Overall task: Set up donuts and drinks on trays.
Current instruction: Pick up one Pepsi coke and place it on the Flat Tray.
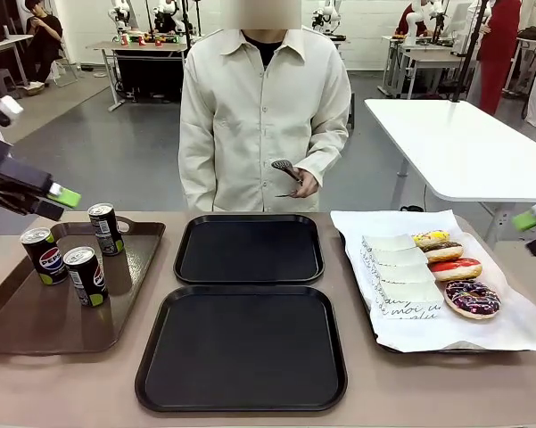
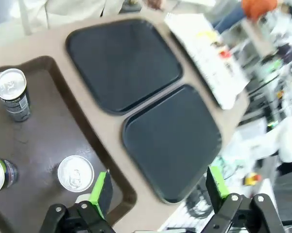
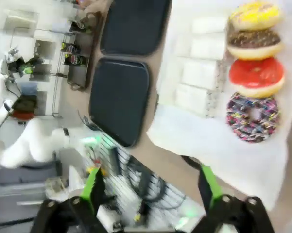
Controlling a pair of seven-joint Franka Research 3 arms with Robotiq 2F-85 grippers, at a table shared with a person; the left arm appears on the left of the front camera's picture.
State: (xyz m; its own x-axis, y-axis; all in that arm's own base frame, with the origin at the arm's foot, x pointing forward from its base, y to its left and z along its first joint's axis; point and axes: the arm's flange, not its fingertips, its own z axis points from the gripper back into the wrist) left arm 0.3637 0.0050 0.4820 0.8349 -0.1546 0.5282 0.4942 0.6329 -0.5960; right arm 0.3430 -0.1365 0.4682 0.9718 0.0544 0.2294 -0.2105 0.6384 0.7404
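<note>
Two black trays, matte plastic, nearly square with rounded corners and raised rims, lie at the middle of the counter [image 1: 383,383]. The far black tray [image 1: 250,250] and the near black tray [image 1: 241,348] sit edge to edge, just apart.

Right of them, a tray lined with crinkled white paper [image 1: 517,330] carries four ring donuts in a column. The yellow donut [image 1: 431,238] is farthest, followed by the chocolate donut [image 1: 443,251], the glossy red donut [image 1: 456,268] and, nearest, the purple-sprinkled donut [image 1: 472,299]. Small white paper boxes [image 1: 401,272] lie in a row just to their left, and the nearest bears script lettering.

To the left, a longer brown tray [image 1: 36,325] with a handle cut-out holds three upright black cans [image 1: 86,276] with silver tops.

The left end effector [image 2: 159,189] hangs over the brown tray's corner near one can, green-padded fingers spread wide with nothing between them. The right end effector [image 3: 149,187] is off the counter's right side, its fingers likewise apart.

Across the counter stands a person in a cream jacket. One hand [image 1: 305,185] holds metal tongs [image 1: 287,169] above the far edge.
</note>
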